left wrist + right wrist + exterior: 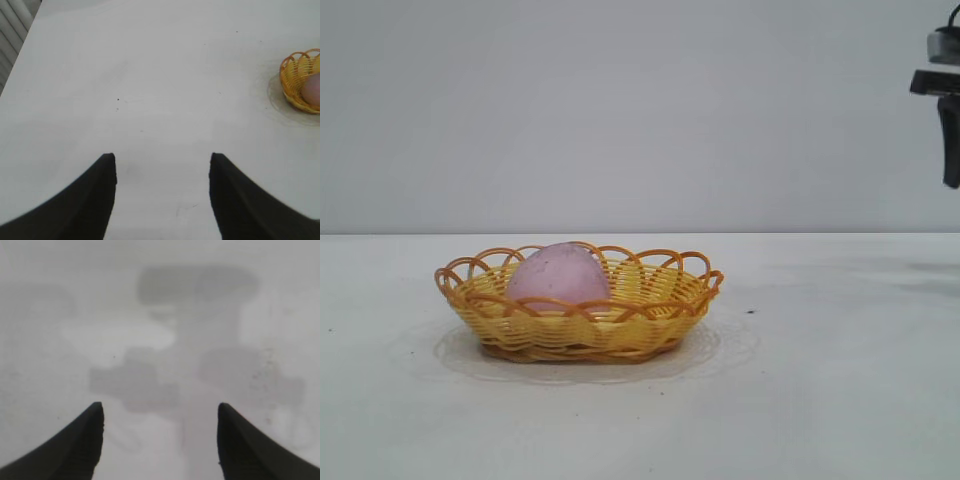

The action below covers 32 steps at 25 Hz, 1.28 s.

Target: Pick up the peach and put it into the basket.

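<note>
The pink-mauve peach [558, 277] lies inside the yellow-orange wicker basket [650, 315], toward its left side, on the white table. Both also show in the left wrist view, basket [292, 80] and peach [312, 90], far off at the picture's edge. My right gripper [950, 135] hangs high at the right edge of the exterior view, well away from the basket. In its wrist view the right gripper [160, 412] is open and empty above bare table. My left gripper [162, 162] is open and empty over bare table, out of the exterior view.
The white table [820, 400] stretches around the basket, with a small dark speck [751, 311] to its right. A plain grey wall stands behind. A ribbed white edge [12, 35] shows beyond the table in the left wrist view.
</note>
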Available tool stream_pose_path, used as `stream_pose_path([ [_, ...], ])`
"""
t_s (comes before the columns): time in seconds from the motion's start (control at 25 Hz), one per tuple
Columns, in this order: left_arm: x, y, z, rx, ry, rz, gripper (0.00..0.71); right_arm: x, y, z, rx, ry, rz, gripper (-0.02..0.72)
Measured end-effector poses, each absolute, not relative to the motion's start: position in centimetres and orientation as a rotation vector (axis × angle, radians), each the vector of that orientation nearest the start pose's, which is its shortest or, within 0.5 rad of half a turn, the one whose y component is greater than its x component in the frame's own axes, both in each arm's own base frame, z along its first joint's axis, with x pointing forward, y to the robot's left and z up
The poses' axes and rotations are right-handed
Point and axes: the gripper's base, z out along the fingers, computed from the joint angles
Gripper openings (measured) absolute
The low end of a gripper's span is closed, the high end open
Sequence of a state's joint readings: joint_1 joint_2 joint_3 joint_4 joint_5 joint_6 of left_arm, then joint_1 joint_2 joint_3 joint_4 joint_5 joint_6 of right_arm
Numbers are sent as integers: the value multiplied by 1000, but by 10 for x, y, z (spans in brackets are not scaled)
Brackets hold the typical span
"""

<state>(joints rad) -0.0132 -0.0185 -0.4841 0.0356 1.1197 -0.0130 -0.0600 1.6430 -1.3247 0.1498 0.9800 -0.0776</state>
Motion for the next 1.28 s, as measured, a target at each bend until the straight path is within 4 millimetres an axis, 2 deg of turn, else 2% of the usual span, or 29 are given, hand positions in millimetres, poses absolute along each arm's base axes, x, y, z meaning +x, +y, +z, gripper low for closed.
stream_pose_path([
  [0.12, -8, 3, 268, -3, 2100, 27, 403, 298, -6, 284, 57, 2835, 166, 419],
  [0.36, -8, 3, 268, -3, 2100, 27, 403, 216, -2, 255, 57, 3046, 180, 419],
  [0.52, -8, 3, 268, -3, 2100, 27, 403, 167, -1, 244, 63, 3060, 155, 419],
  [0.64, -8, 3, 268, -3, 2100, 27, 403, 134, 1, 245, 31, 2997, 144, 419],
  [0.84, -8, 3, 268, -3, 2100, 27, 403, 87, 5, 258, -20, 2770, 132, 419],
  [1.12, -8, 3, 268, -3, 2100, 27, 403, 43, 16, 264, -138, 2443, 175, 419],
  [1.28, -8, 3, 268, -2, 2100, 28, 403, 20, 14, 268, -112, 2298, 125, 419],
])
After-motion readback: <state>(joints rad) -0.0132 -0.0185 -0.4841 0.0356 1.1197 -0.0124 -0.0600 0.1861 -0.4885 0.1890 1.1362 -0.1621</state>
